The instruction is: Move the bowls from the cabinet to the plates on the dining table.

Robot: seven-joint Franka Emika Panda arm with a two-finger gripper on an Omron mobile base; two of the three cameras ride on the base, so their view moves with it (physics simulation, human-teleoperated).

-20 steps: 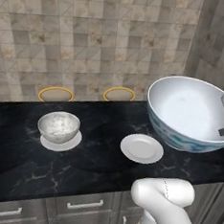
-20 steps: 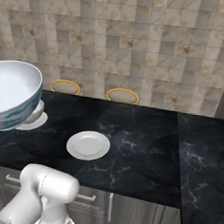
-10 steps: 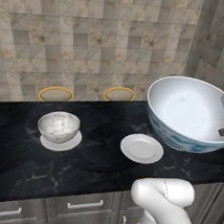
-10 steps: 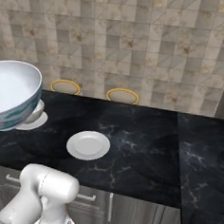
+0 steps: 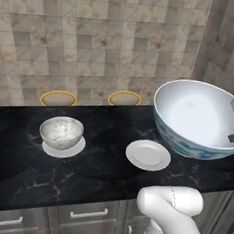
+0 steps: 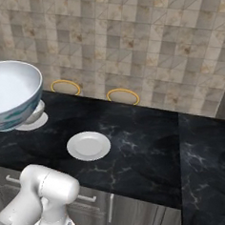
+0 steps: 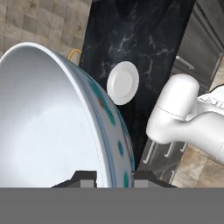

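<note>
Our jaws [image 7: 112, 176] are nearly closed, one tip on each side of the rim wall of the blue-patterned bowl [image 5: 196, 119], so we have it pinched by its edge. In the hand view the rim runs right between the two dark tips. The bowl hangs in the air, tilted, above the right part of the black marble surface [image 5: 94, 172] and clear of it.

We judge the bowl stiff, smooth and probably slippery, likely breakable too. With the grip at one point of the rim, most of its weight hangs to one side, so it could swing or slip if we move sharply. A slow, level lowering seems wise.

The arm's white body rises from below the near edge of the surface, and the hand comes in at the bowl from the right side of the left base view.

The empty plate [image 5: 148, 154] lies flat on the surface, near the held bowl and lower. Well to its left, the marbled bowl [image 5: 61, 131] already sits on the other plate [image 5: 73, 149].
</note>
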